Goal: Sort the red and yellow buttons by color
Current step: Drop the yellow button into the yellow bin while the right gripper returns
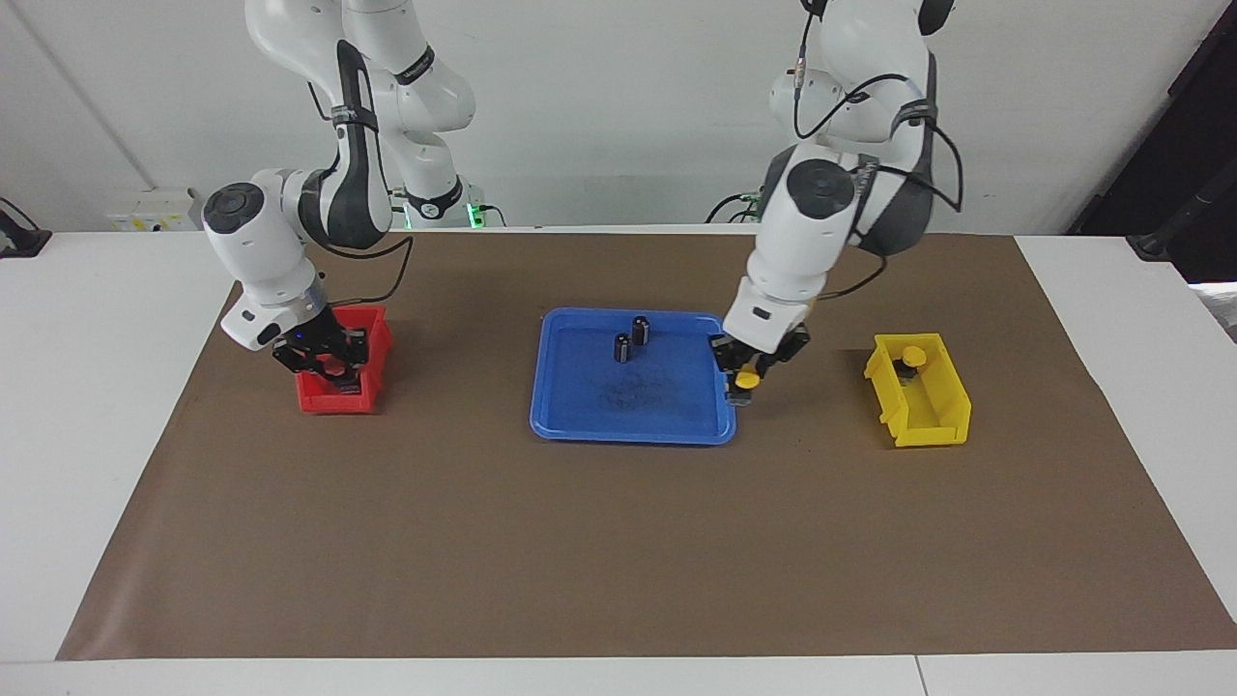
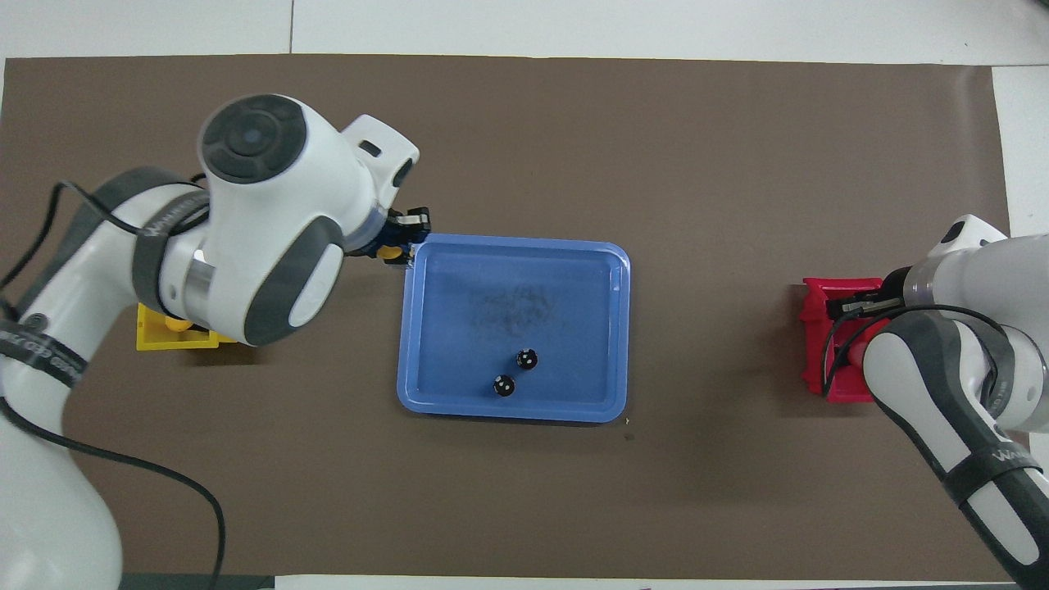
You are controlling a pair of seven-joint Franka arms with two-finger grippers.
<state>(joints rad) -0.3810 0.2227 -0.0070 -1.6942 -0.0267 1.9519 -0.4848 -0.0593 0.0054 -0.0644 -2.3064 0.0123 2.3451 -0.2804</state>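
Observation:
My left gripper (image 1: 744, 370) is shut on a yellow button (image 1: 746, 381) and holds it just over the rim of the blue tray (image 1: 633, 432) at the left arm's end; it also shows in the overhead view (image 2: 399, 239) with the button (image 2: 392, 252). A second yellow button (image 1: 912, 358) lies in the yellow bin (image 1: 933, 416), partly seen from above (image 2: 174, 324). My right gripper (image 1: 324, 365) is shut on something, low in the red bin (image 1: 333, 401). The red buttons are hidden by that gripper and the bin's walls.
Two small dark cylinders with silvery tops (image 1: 641, 330) (image 1: 622, 348) stand in the tray, toward the robots. The yellow bin (image 2: 164, 340) sits at the left arm's end of the brown mat, the red bin (image 2: 819, 328) at the right arm's end.

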